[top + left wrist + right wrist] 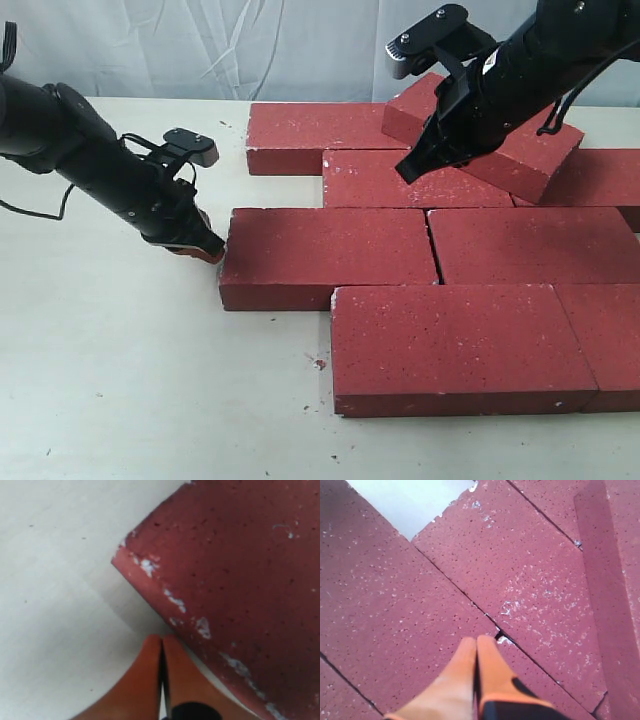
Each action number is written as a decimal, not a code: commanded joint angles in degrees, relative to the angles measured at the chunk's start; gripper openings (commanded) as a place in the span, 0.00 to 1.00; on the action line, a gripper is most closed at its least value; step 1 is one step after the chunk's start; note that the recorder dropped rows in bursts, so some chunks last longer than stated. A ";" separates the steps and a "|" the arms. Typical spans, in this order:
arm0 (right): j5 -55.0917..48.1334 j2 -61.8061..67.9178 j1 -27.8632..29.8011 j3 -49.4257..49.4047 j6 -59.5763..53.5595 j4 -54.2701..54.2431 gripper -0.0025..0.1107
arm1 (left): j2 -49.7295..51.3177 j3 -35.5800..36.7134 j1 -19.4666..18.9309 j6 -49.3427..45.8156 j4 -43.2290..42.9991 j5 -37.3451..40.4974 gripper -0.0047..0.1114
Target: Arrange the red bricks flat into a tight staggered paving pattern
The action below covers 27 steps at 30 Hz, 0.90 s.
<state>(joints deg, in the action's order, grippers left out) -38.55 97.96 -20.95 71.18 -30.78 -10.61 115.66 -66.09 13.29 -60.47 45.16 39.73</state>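
Observation:
Several red bricks (330,255) lie flat in staggered rows on the white table (120,380). One more brick (530,150) rests tilted on top of the back rows. My left gripper (205,248) is shut and empty, its orange fingertips (172,650) low at the left end of the middle-row brick (240,580). My right gripper (408,170) is shut and empty above the second row, with its fingertips (487,652) over a joint between bricks (530,565). The tilted brick's side (605,605) shows beside it.
Small red crumbs (318,364) lie on the table before the front row. Bare white table (55,590) spreads to the left and front of the bricks. A white cloth backdrop (200,50) closes off the far side.

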 commanded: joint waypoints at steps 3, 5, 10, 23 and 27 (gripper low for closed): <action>0.39 -0.47 0.26 -0.23 -0.01 -0.40 0.01 | 0.04 -1.19 1.24 -0.15 1.94 1.02 0.04; 0.69 -0.47 0.26 -0.23 -0.01 -0.38 0.01 | 0.04 -1.19 1.24 -0.15 2.32 1.02 0.04; 0.69 -0.47 0.26 -0.23 -0.01 -0.38 0.01 | 0.04 -1.19 1.24 -0.15 1.05 1.02 0.04; 0.69 -0.47 0.26 -0.23 -0.01 -0.38 0.01 | 0.04 -1.19 1.03 0.26 -3.11 -1.89 0.04; 1.29 -0.47 0.26 -0.23 -0.01 0.23 0.01 | 0.04 -1.19 0.91 0.26 -3.77 -2.42 0.04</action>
<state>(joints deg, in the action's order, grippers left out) -38.26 97.96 -20.95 71.18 -30.78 -10.97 115.66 -66.91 14.18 -60.47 41.97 37.86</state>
